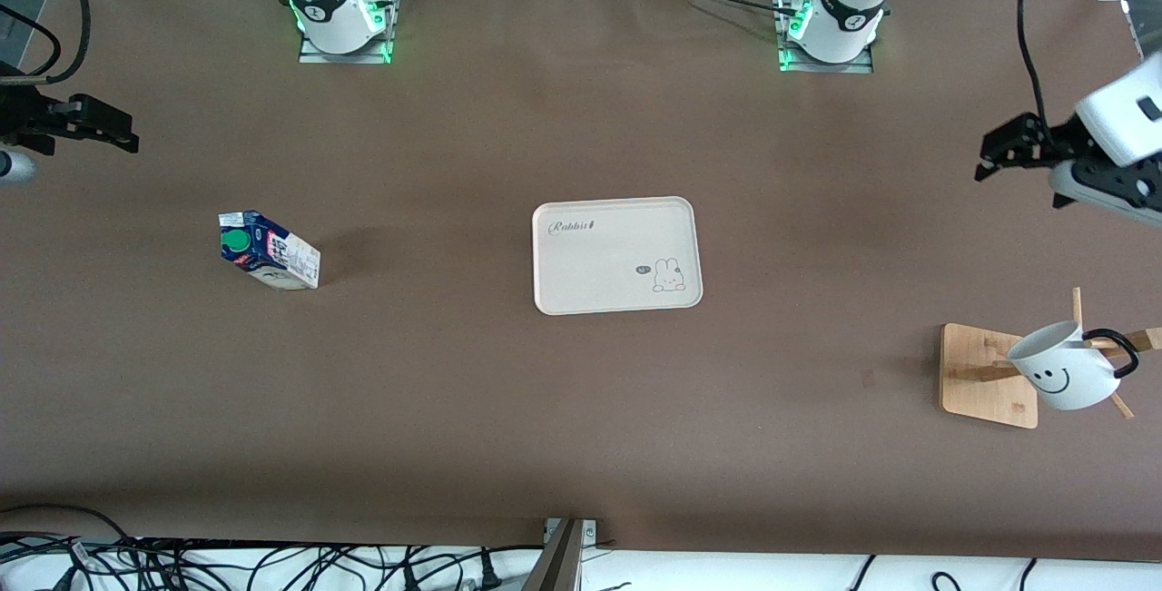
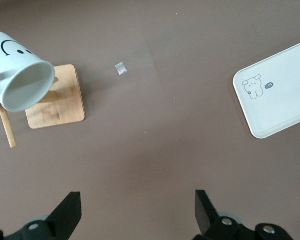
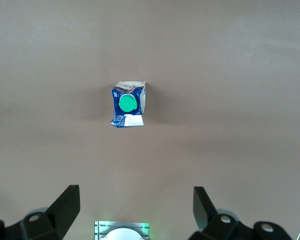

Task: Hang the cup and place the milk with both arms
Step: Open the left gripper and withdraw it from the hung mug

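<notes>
White ceramic, the cup is already hung on the wooden rack at the left arm's end of the worktop. One milk remains, judged next for the single tray. Left tool and right tool are held spread and empty; a descent over the carton is called for

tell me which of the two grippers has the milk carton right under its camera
The right gripper: its wrist view looks down on the milk carton. The left gripper sees the mug and tray.
</notes>
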`<state>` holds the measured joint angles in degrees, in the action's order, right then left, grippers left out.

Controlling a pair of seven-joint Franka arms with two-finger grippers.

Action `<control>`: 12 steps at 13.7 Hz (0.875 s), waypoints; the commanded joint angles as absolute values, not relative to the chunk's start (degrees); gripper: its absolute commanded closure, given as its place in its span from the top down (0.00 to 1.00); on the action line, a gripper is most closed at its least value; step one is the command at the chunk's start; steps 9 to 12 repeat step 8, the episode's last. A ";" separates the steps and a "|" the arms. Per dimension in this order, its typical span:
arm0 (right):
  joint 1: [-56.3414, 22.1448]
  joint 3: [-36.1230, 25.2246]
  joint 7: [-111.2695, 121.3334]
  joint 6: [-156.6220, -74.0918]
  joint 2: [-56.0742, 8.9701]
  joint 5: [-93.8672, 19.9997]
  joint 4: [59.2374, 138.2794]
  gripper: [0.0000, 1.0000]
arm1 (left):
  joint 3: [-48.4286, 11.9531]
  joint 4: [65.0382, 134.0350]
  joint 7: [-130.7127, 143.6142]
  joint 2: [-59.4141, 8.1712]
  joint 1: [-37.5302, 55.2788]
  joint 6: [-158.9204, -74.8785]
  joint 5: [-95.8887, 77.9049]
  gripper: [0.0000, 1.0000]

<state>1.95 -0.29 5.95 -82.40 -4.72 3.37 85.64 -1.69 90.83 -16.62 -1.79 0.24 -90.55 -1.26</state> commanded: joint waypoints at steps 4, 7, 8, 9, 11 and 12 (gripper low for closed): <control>2.90 0.35 5.98 -80.42 -5.98 3.52 83.06 1.00 | -8.44 94.66 -10.03 0.53 -6.15 -90.44 0.97 1.00; 2.99 0.35 6.06 -80.42 -5.98 3.43 83.06 1.00 | -8.70 93.69 -8.18 -0.44 -6.24 -88.86 0.79 1.00; 2.90 0.35 6.06 -80.42 -5.98 3.43 83.06 1.00 | -8.61 93.78 -8.09 -0.53 -6.24 -88.86 0.53 1.00; 2.90 0.35 6.06 -80.42 -5.98 3.43 83.06 1.00 | -8.61 93.78 -8.09 -0.53 -6.24 -88.86 0.53 1.00; 2.90 0.35 6.06 -80.42 -5.98 3.43 83.06 1.00 | -8.61 93.78 -8.09 -0.53 -6.24 -88.86 0.53 1.00; 2.90 0.35 6.06 -80.42 -5.98 3.43 83.06 1.00 | -8.61 93.78 -8.09 -0.53 -6.24 -88.86 0.53 1.00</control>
